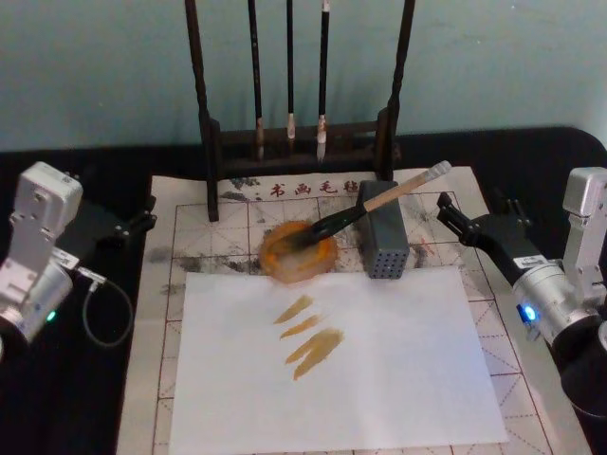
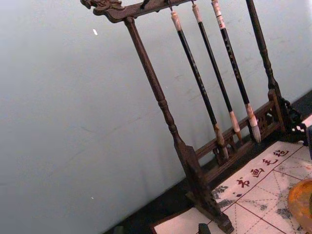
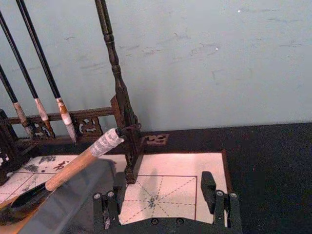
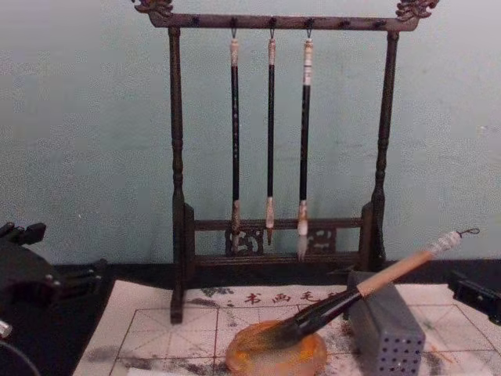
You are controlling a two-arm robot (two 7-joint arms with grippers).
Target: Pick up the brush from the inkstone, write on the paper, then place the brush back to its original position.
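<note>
Tan-handled, dark-bristled brush (image 1: 375,206): you see its bristles in the round amber inkstone (image 1: 299,253), handle propped on the grey perforated block (image 1: 383,241). Right gripper (image 1: 453,216), fingers spread and empty, sits just right of it; left gripper (image 1: 133,226): open and empty, off to the left.

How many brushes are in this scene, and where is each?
4. Three slim brushes hang side by side on the rack: left, middle, right. The large brush lies with bristles in the inkstone, handle propped on the grey block.
</note>
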